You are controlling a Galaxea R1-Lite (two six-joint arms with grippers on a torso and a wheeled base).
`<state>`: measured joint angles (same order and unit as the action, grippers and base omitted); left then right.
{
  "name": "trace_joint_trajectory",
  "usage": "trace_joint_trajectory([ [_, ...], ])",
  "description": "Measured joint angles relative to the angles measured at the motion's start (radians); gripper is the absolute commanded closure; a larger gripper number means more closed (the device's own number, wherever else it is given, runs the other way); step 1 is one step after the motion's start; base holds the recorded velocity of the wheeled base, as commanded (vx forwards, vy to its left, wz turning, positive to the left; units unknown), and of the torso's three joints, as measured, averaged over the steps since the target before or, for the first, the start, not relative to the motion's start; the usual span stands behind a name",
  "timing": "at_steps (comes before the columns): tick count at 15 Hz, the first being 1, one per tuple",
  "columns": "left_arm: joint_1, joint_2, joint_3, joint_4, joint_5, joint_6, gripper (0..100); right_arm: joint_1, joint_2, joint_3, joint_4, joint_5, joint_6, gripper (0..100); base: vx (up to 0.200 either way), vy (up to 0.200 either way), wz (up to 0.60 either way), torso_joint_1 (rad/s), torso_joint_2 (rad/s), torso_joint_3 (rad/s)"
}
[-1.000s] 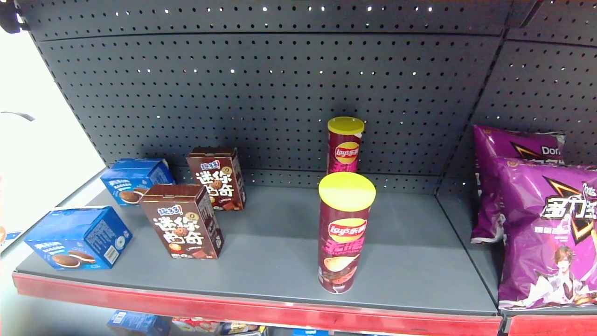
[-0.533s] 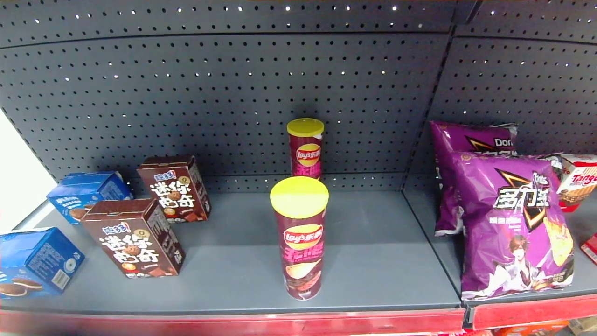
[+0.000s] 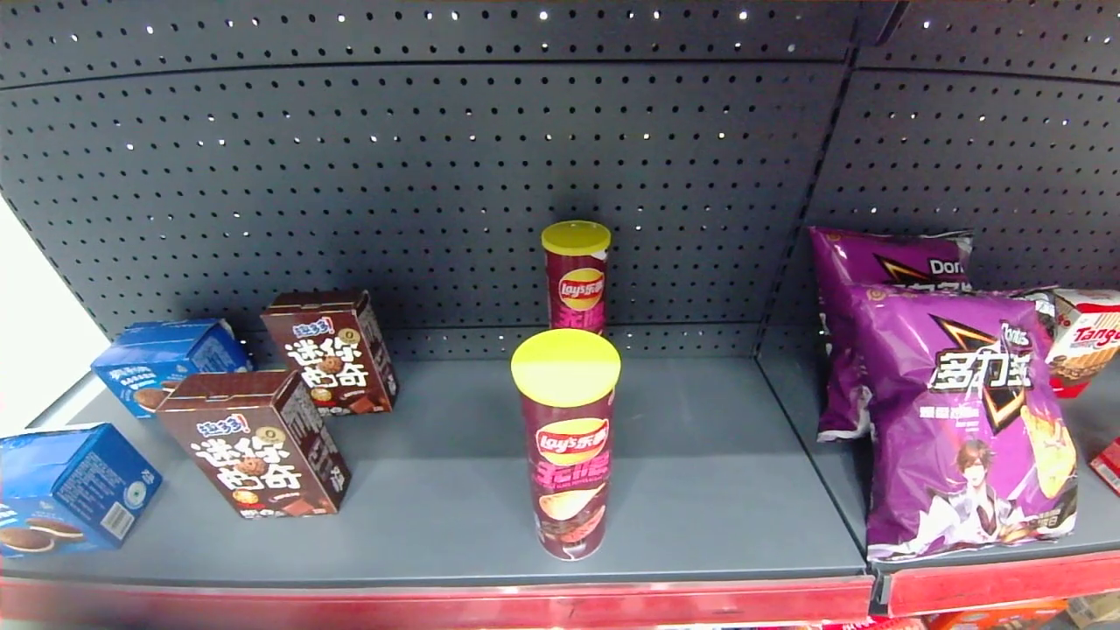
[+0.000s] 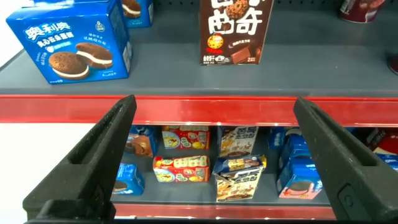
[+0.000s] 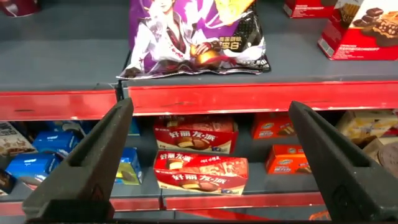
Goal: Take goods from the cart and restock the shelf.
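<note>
The grey shelf carries two maroon chip cans with yellow lids, one at the front and one at the back. Left of them stand two brown cookie boxes and two blue cookie boxes. Purple chip bags lean on the neighbouring section to the right. My left gripper is open and holds nothing, level with the red shelf edge, below a blue box and a brown box. My right gripper is open and holds nothing, just below a purple bag.
A lower shelf holds several small snack boxes and red boxes. More red boxes stand right of the purple bags. A perforated back panel closes the shelf. Bare shelf floor lies between the cans and the bags.
The head camera swung right over the last second, bringing the right shelf section into view and pushing the boxes toward the left edge. The goods themselves have not moved.
</note>
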<state>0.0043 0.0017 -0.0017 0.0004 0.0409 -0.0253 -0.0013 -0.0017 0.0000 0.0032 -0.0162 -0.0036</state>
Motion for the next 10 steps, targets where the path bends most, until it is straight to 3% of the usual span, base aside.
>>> trace_joint_trajectory([
  [2, 0.0, 0.0, 0.0, 0.0, 0.0, 0.0, 0, 0.0, 0.0, 0.0, 0.0, -0.001, -0.001, 0, 0.0, 0.0, 0.6, 0.005, 0.01, 0.005],
  [10, 0.0, 0.0, 0.0, 0.0, 0.0, 0.001, 0, -0.001, 0.0, 0.0, 0.0, -0.002, 0.002, 0, 0.0, 0.0, 0.0, 0.0, 0.0, 0.0],
])
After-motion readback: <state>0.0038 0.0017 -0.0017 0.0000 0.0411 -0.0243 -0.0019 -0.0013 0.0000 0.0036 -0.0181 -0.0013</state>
